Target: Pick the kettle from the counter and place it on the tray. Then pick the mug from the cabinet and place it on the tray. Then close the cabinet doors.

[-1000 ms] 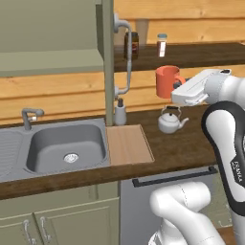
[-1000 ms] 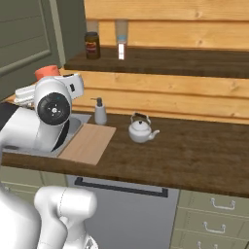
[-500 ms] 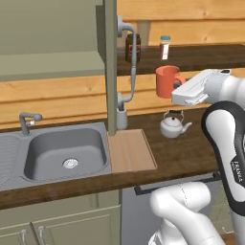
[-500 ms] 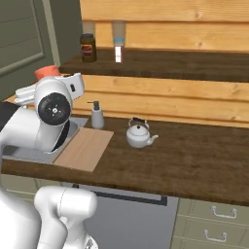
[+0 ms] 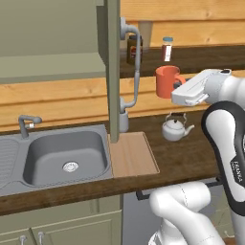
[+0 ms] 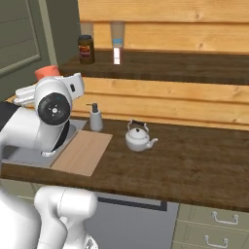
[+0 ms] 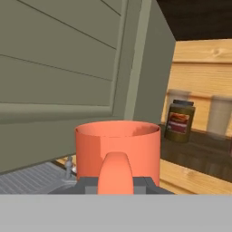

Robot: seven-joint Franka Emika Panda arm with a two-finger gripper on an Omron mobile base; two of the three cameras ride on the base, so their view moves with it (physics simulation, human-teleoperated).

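So the hand [image 7: 118,186] is clamped on the handle of the small orange-red cylindrical mug [image 5: 166,81], up in the air above the dark brown wood-grain worktop [image 5: 184,155]. Risk I see: swinging toward the flat tan wooden tray [image 5: 132,155] could clip the sage-green cabinet door [image 5: 113,72].

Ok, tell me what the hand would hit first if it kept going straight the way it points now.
Holding the mug by its handle, the hand points at the green cabinet door. That door likely comes first, though depth is hard to judge.
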